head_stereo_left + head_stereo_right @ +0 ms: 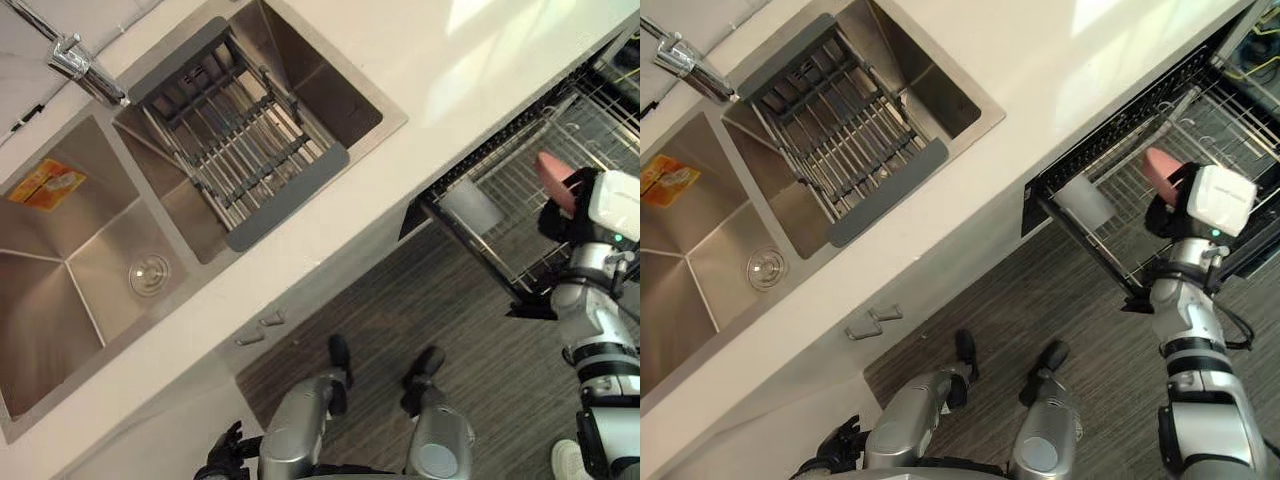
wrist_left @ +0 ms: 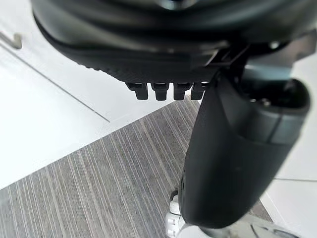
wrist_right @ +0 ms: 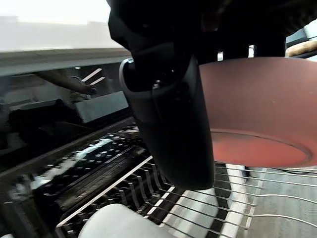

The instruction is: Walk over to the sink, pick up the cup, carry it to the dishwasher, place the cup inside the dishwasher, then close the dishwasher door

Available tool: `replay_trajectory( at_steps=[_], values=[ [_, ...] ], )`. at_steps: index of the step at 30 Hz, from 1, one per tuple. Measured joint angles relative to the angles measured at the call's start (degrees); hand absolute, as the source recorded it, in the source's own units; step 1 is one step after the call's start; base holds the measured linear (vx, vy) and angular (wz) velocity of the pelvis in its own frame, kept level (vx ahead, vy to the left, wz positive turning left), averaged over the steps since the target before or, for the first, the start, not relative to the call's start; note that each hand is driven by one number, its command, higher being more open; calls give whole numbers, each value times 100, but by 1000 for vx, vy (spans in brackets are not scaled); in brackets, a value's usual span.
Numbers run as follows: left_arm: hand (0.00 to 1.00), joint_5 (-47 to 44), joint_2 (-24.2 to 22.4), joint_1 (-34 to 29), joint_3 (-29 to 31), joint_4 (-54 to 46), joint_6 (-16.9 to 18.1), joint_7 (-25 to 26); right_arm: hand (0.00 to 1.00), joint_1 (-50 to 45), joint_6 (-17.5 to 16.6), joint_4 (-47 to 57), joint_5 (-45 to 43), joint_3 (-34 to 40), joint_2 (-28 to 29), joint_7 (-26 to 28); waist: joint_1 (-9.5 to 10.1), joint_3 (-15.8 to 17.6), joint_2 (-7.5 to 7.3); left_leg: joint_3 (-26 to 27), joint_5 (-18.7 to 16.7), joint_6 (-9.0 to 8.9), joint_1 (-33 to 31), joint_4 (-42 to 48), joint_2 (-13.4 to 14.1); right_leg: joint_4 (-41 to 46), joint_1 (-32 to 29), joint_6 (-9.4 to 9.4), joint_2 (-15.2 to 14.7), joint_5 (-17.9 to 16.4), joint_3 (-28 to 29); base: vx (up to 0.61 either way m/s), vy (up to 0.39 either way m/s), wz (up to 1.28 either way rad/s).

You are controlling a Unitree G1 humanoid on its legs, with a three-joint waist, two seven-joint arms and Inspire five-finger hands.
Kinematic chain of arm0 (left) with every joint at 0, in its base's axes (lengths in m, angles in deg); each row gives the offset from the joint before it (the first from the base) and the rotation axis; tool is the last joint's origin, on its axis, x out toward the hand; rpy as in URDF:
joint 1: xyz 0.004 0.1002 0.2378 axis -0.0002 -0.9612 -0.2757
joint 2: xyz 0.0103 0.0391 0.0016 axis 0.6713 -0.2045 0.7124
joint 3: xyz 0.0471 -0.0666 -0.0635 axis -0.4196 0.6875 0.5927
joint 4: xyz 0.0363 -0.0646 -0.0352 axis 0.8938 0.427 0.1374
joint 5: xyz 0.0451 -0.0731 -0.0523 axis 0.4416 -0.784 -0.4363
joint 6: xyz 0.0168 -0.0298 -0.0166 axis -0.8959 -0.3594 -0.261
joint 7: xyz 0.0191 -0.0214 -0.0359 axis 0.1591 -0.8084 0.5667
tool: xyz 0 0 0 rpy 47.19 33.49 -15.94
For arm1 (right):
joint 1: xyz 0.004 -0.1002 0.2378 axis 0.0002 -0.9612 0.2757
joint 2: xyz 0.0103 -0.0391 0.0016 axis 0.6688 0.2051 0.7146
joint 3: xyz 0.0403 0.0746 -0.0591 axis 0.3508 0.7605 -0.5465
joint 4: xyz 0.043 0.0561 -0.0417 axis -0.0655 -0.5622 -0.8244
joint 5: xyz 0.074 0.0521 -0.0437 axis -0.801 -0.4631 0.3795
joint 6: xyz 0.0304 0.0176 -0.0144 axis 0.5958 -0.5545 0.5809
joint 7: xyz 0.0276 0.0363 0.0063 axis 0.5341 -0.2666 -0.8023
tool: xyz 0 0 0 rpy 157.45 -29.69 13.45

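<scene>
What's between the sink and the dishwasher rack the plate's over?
Between sink and dishwasher rack: bare white countertop, plain in the left eye view. The right hand grips the plate over that rack.

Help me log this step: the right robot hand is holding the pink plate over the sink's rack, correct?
Not quite. The right robot hand holds the pink plate over the pulled-out dishwasher rack, not the sink's rack. The right eye view shows it.
</scene>
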Motion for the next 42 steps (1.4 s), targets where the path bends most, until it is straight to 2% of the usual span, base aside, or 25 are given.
replay_trajectory(
  at_steps=[1, 2, 5, 8, 10, 16, 20, 23, 27, 30, 31, 32, 33, 36, 39, 42],
  values=[
    [100, -40, 3, 26, -41, 0, -1, 0, 0, 69, 61, -50, -89, -2, -54, 33, 8, 15, 21, 0, 7, 12, -37, 1, -23, 43, -59, 3, -31, -1, 18, -9, 75, -1],
    [100, -97, 9, 75, -107, 3, -13, -3, 100, 231, 192, -166, -200, -2, -146, 82, 10, 49, 68, 0, 21, 33, -113, 2, -62, 96, -170, 5, -81, -1, 46, -4, 48, 0],
    [100, -162, 8, 173, -155, 31, -30, -48, 100, 412, 394, -280, -423, -2, -266, 198, 13, 92, 154, 7, 35, 53, -273, 23, -117, 197, -384, 8, -166, 1, 97, 11, 24, -1],
    [100, -242, 8, 226, -176, 37, -19, -81, 100, 471, 657, -404, -857, 20, -271, 303, 64, 95, 161, -175, 35, 54, -313, 44, -175, 268, -502, 10, -200, 1, 218, 47, -18, -13],
    [100, -272, 28, 250, -220, 36, -61, -129, 100, 458, 701, -416, -1038, 74, -271, 396, 41, 99, 170, -279, 35, 54, -315, 45, -211, 326, -541, 22, -231, -11, 262, 41, -32, -6],
    [100, -269, 59, 341, -267, 87, -92, -201, 100, 456, 487, -355, -1504, 318, -241, 659, 36, 114, 179, -321, 38, 52, -270, 49, -227, 527, -548, 13, -306, -111, 260, 10, -28, 3],
    [100, -254, 59, 341, -264, 75, -90, -204, 100, 364, 418, 84, -1746, 552, -94, 788, -10, 127, 160, -319, 47, 40, -103, -10, -224, 561, -428, 12, -304, -148, 271, 16, -38, -2],
    [100, -168, 60, 313, -249, 61, -105, -205, 100, 124, 339, 786, -2178, 840, 44, 936, -58, 183, 76, -291, 54, 26, 214, -154, -209, 502, -174, 31, -256, -167, 301, 36, -38, -9],
    [100, -104, 32, 200, -113, -92, -138, -203, 100, -311, 272, 1934, -2202, 1370, 240, 1003, -188, 197, -12, -252, 71, -4, 702, -396, -163, 285, 262, 62, -124, -151, 314, 49, -34, -12],
    [100, -22, 46, 91, 94, -254, -160, -193, 100, -672, 237, 2662, -2403, 1816, 453, 955, -310, 87, -218, -140, 61, -63, 1058, -589, -79, 60, 541, 78, 52, -128, 381, 84, -59, -26],
    [100, -22, 54, 83, 197, -254, -171, -183, 100, -830, 237, 2816, -2416, 2037, 534, 914, -325, 20, -335, -71, 38, -99, 1151, -628, -36, -28, 604, 73, 129, -114, 436, 86, -64, -30],
    [100, -21, 70, 77, 228, -253, -183, -177, 100, -901, 237, 2867, -2449, 2155, 579, 878, -343, -10, -391, -46, 26, -118, 1196, -643, -12, -82, 650, 73, 171, -103, 455, 92, -70, -32],
    [100, -11, 96, 46, 367, -249, -243, -171, 100, -1068, 239, 2932, -2695, 2450, 656, 684, -414, -90, -526, 2, -3, -158, 1346, -696, 38, -210, 792, 75, 266, -91, 483, 103, -69, -22],
    [100, -9, 147, -65, 436, -214, -356, -154, 100, -1473, 149, 3007, -3366, 3151, 718, 260, -529, -244, -646, 86, -63, -228, 1598, -786, 106, -421, 1035, 90, 408, -70, 532, 94, -53, -20],
    [100, -26, 145, -148, 602, -123, -468, -87, 100, -2013, -13, 2935, -4213, 3994, 919, -93, -658, -455, -733, 189, -138, -310, 1754, -802, 196, -592, 1191, 85, 533, -58, 593, 87, -48, -20],
    [100, -43, 105, -248, 640, 9, -489, -16, 100, -2515, -247, 2376, -5165, 4668, 1127, 31, -804, -711, -756, 200, -169, -358, 1904, -801, 243, -711, 1377, 85, 591, -59, 592, 85, -54, -10]
  ],
)
